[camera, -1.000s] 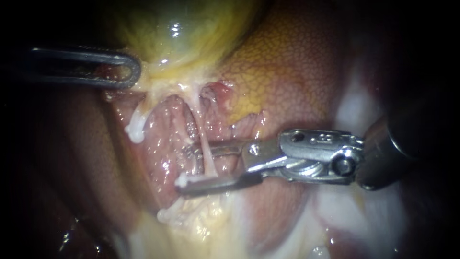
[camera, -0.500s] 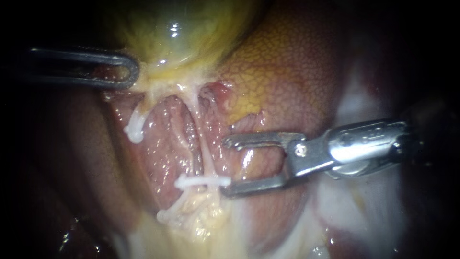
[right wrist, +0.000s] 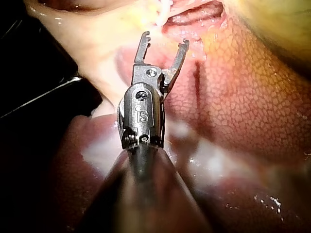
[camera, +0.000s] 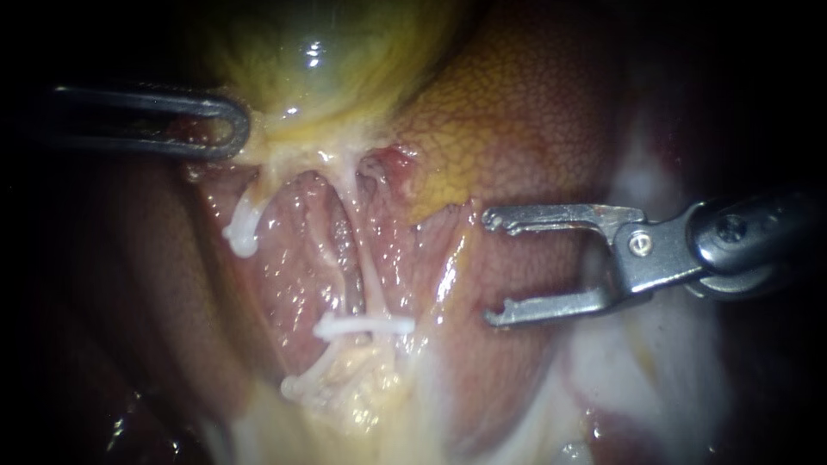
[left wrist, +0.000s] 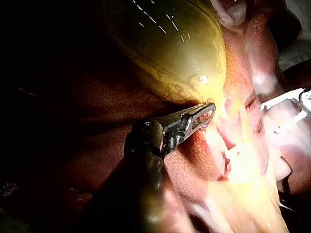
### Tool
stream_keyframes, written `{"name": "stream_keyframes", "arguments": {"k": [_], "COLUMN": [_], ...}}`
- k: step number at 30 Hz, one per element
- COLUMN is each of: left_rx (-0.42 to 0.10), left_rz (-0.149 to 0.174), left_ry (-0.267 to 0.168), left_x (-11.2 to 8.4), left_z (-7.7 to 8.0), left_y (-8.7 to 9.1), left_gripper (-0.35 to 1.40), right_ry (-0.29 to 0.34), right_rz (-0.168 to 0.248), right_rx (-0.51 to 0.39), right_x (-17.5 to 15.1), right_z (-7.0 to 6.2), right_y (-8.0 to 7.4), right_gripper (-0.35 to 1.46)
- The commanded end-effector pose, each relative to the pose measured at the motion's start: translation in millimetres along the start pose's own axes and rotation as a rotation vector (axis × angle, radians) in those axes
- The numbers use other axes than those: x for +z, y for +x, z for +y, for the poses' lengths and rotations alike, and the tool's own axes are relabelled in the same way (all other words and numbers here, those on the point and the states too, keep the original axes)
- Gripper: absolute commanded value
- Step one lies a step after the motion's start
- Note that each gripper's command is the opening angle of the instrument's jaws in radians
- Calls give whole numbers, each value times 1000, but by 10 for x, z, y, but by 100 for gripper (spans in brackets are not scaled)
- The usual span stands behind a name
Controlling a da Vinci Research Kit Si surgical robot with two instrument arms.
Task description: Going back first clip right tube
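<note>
A white clip (camera: 362, 327) lies across the thin right tube (camera: 368, 280), low on the tube. My right instrument (camera: 491, 269) sits to the right of it, apart from the tube, with its jaws open and empty. In the right wrist view those jaws (right wrist: 163, 46) gape over pink tissue. My left instrument (camera: 211, 127) is shut on tissue at the base of the yellow-green gallbladder (camera: 327, 52). The left wrist view shows that grip (left wrist: 201, 116) under the gallbladder (left wrist: 170, 43). The left tube (camera: 245, 226) ends in a white stump.
Mottled orange-brown liver (camera: 525, 112) fills the upper right behind my right instrument. Pale fatty tissue (camera: 362, 396) lies below the clip. Whitish tissue (camera: 637, 362) sits under the right shaft. My right instrument's jaws (left wrist: 286, 114) show beyond the left instrument's tip.
My right instrument has let go of the tube and drawn back to the right, its jaws open. The white clip stays on the tube. My left instrument has held still.
</note>
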Motion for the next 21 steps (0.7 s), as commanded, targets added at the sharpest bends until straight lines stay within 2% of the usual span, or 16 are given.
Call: {"name": "stream_keyframes", "arguments": {"k": [1,5,13,21], "left_rx": [-1,1,10,13], "left_rz": [0,-1,-2,0], "left_ry": [-3,-3,2,13], "left_x": [3,13,40,61], "left_z": [1,5,25,29], "left_y": [2,4,12,18], "left_gripper": [-35,-35,-35,-35], "right_ry": [3,4,7,8], "right_rz": [1,1,2,2], "right_rx": [-6,-7,-8,-8], "right_x": [-1,-3,-3,-4], "right_z": [0,0,-1,-2], "right_y": [0,-1,-2,-2], "right_gripper": [50,50,50,50]}}
